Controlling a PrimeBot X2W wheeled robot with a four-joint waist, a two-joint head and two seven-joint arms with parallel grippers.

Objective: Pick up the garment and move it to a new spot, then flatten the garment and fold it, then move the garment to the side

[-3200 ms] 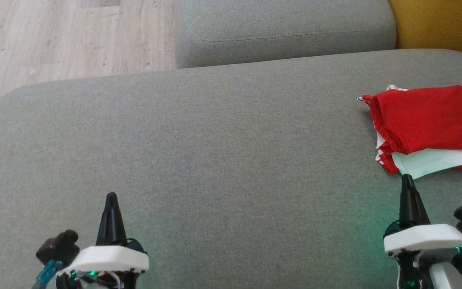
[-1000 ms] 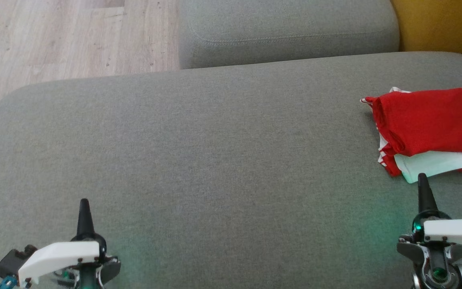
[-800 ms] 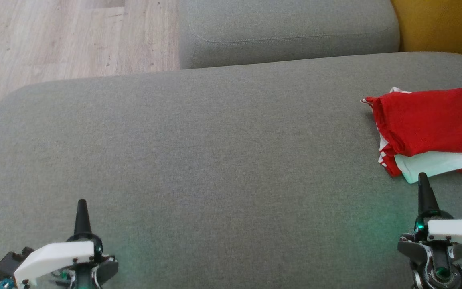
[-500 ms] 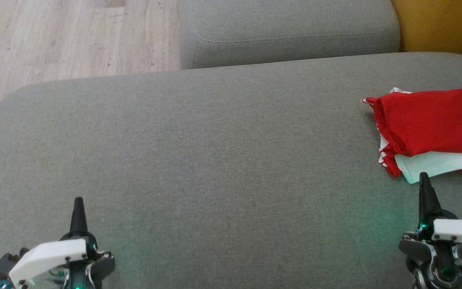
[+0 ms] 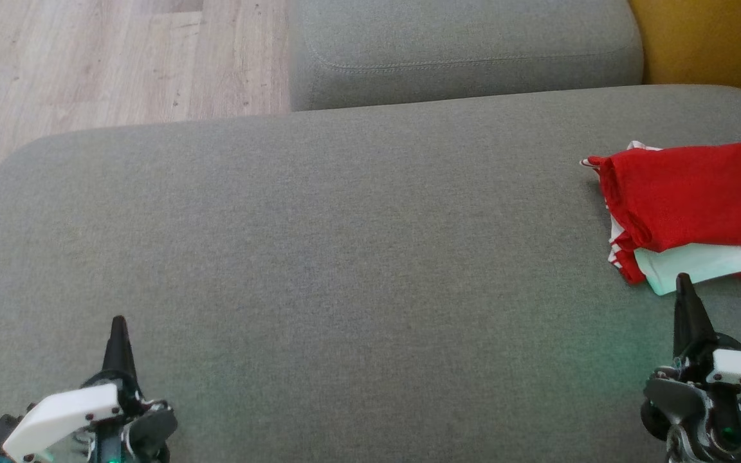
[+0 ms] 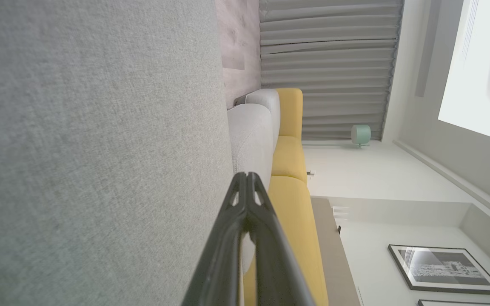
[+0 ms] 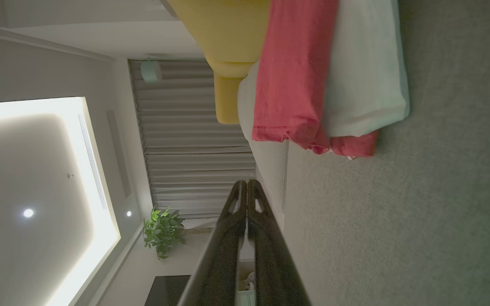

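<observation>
Resting folded on sofa (image 5: 345,244): garment (image 5: 686,196); left end effector (image 5: 117,321), right end effector (image 5: 684,280) closed, empty.

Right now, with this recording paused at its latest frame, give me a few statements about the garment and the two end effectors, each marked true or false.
1. The red and white garment lies on the grey cushion. True.
2. The right end effector is shut on the garment. False: it is shut on nothing, and the garment lies just ahead of its tip.
3. The left end effector is shut. True.
4. The garment lies nearer the left end effector. False: it lies at the cushion's right side, by the right one.
</observation>
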